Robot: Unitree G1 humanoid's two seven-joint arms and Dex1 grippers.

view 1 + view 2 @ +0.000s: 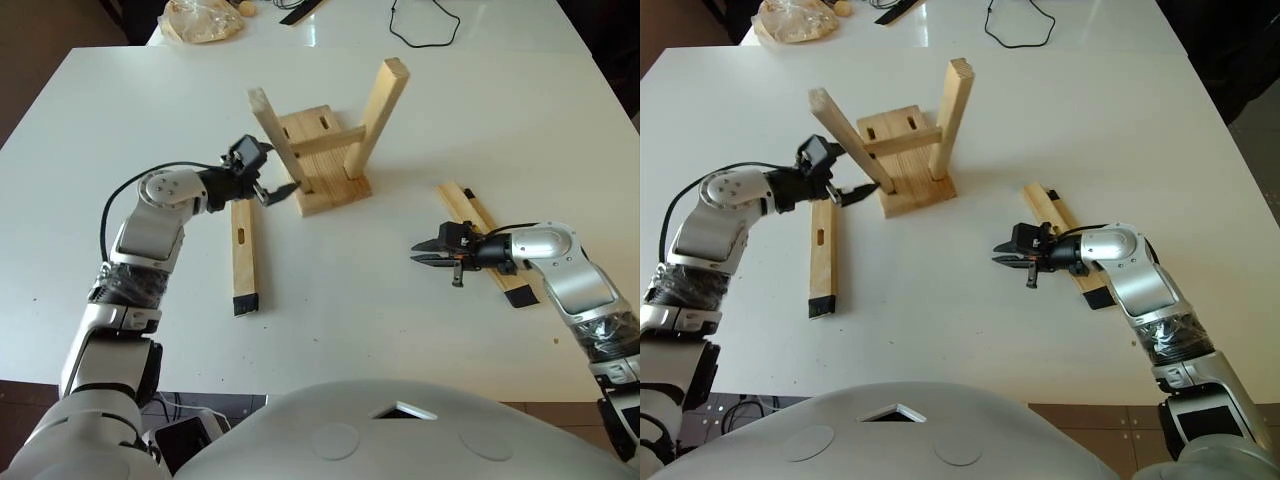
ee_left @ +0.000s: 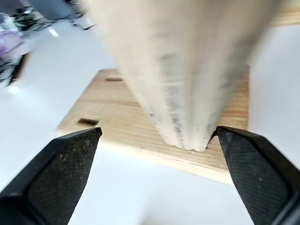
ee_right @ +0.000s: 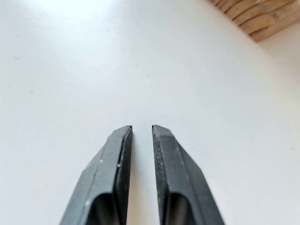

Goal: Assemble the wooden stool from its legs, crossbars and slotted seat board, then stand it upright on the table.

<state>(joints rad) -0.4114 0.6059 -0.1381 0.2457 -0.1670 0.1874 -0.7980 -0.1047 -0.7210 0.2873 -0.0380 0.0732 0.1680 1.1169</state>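
Seat board: the pale wooden slotted seat board (image 1: 318, 125) lies underside-up on the white table (image 1: 400, 330).
Fitted parts: two light wooden square legs rise from the seat board, the leaning leg (image 1: 272, 125) on its left side and the straighter leg (image 1: 380, 105) on its right. A short wooden crossbar (image 1: 328, 142) joins them.
Loose parts: the left loose leg (image 1: 243, 255), a slotted wooden bar with a black foot, lies flat just left of the seat board. The right loose leg (image 1: 468, 208), of the same make, lies well to the right of the seat board.
Left gripper: the black left gripper (image 1: 275, 190) sits at the seat board's near left corner. Its jaws are released, spread either side of the leaning leg's base without pinching it.
Right gripper: the black right gripper (image 1: 425, 252) hangs over bare table to the right of the seat board, just beside the right loose leg. Its jaws are drawn nearly together with a thin gap and grasp nothing.
Step in hand: probably squaring the leaning leg in its slot; two legs still wait.
Next move: clamp the leaning leg low and press it upright without shifting the seat board.
Writing: no brand or label can be read on the parts, though fine print would likely be too small to make out.
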